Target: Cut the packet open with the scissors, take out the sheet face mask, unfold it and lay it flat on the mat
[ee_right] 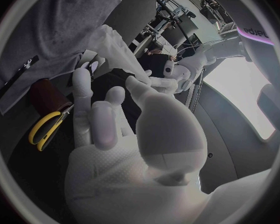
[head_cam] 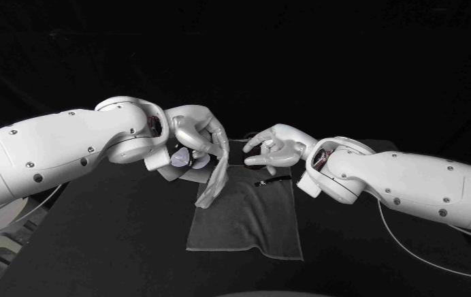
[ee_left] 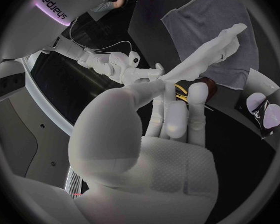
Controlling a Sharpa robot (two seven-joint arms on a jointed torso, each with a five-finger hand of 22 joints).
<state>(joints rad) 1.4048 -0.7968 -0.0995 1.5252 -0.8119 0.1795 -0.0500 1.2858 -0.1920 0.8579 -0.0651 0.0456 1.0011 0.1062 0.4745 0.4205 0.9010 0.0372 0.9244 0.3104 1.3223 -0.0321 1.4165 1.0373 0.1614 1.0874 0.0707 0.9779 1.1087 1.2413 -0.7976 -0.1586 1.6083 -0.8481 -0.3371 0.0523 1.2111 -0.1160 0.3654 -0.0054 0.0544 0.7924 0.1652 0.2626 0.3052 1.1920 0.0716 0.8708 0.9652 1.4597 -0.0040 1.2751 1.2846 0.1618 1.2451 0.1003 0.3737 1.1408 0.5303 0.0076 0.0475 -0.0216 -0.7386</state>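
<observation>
The sheet face mask (head_cam: 213, 182) is hanging as a narrow folded strip near the worktop's (head_cam: 108, 242) middle. Its long axis is pointing from far edge to near edge, and its lower end is reaching the mat's (head_cam: 250, 225) left edge. The left hand's (head_cam: 197, 132) fingers are pinching its upper end, while the right hand (head_cam: 278, 146) is hovering nearby, fingers apart and holding nothing. Cutting and removal are looking finished, with the packet (head_cam: 184, 158) lying beside the left hand; unfolding and laying flat are remaining.

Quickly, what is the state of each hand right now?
Left hand: holds the sheet face mask.
Right hand: fingers apart near the mask; it holds nothing.
</observation>
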